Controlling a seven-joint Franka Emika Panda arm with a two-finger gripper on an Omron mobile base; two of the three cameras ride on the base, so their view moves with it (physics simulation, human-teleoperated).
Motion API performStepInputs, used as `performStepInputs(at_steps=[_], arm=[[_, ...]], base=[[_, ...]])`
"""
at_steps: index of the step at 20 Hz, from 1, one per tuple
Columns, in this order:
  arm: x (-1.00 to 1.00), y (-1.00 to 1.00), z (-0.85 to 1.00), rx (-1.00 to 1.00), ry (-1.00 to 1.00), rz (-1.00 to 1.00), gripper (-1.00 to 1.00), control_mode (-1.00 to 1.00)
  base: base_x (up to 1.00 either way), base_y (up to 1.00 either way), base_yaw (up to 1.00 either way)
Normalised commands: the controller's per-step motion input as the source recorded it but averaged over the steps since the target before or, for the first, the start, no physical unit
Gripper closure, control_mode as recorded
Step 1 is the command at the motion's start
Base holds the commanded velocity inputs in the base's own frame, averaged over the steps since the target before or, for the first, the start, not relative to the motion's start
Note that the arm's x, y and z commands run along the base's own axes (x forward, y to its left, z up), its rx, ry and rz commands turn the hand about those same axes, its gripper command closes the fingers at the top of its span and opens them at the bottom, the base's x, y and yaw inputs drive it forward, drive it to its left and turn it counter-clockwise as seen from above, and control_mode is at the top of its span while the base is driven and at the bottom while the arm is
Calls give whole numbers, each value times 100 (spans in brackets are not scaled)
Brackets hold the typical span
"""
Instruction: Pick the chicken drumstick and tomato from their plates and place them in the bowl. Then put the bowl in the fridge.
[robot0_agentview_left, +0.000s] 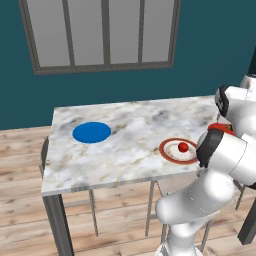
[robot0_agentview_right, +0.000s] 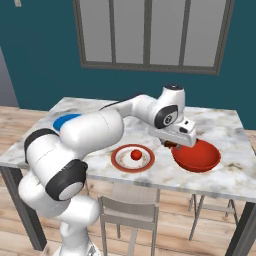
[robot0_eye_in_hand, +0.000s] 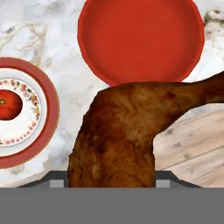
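Brown drumstick (robot0_eye_in_hand: 118, 131), red bowl (robot0_eye_in_hand: 140, 39), floral white plate (robot0_eye_in_hand: 26, 131).

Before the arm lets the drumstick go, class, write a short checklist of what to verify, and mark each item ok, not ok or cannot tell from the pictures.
1. Chicken drumstick held in the gripper: ok, it hangs right in front of the hand camera.
2. Bowl empty and ready: ok.
3. Drumstick fully above the bowl: not ok; in the hand view it overlaps just the near rim.
4. Tomato on the white plate: ok.
5. Blue plate cleared: ok.
6. Drop height above the bowl: cannot tell.
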Motion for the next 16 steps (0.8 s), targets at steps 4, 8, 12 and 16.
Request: performStepInputs(at_steps=[4, 8, 12, 16], arm=[[50, -38, -20, 3, -10, 13, 100, -100], [47, -34, -25, 3, -8, 14, 100, -100], [46, -35, -21, 0, -2, 11, 100, -100], [39, -36, -13, 0, 14, 1, 100, -100]], base=[[0, 0, 0], [0, 0, 0], [0, 0, 0], [0, 0, 0]])
